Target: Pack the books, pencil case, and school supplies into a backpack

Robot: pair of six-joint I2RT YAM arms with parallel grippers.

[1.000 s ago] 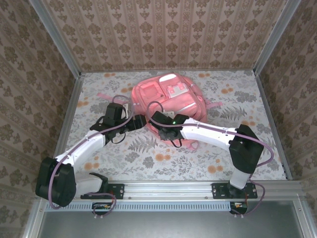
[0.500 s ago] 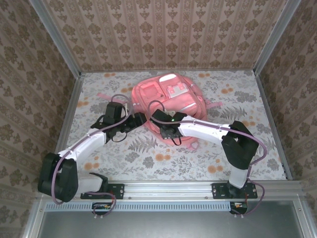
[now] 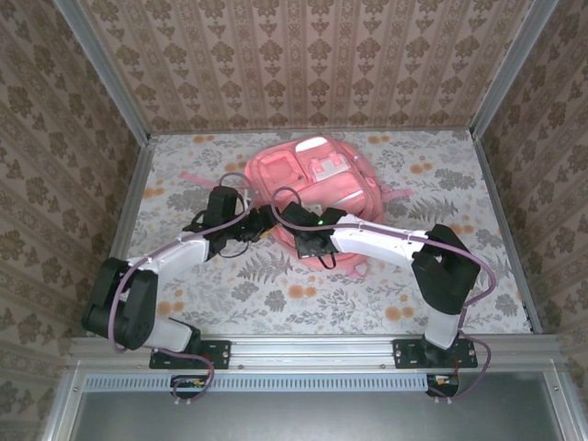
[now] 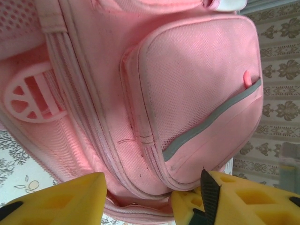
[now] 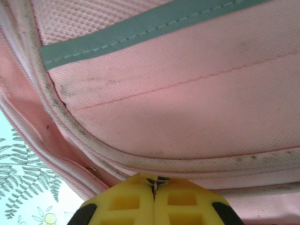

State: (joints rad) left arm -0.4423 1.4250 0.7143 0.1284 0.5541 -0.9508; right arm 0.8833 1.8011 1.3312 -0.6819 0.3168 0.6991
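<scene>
In the last second the right gripper (image 5: 154, 182) has closed fully. Its jaws are now clenched on what seems a small metal zipper pull (image 5: 157, 180) at the near edge of the backpack (image 3: 317, 179). The left gripper (image 4: 152, 177) has come closer to this same edge, jaws narrowing but still released, with fabric between them. The backpack lies on the worktop (image 3: 441, 276). I judge the 2 arms prepare to unzip it.

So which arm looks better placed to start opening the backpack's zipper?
Probably right: the right gripper is shut on a small metal piece at the zipper of the backpack. The left gripper is open, the backpack's edge between its fingers, gripping nothing.
</scene>
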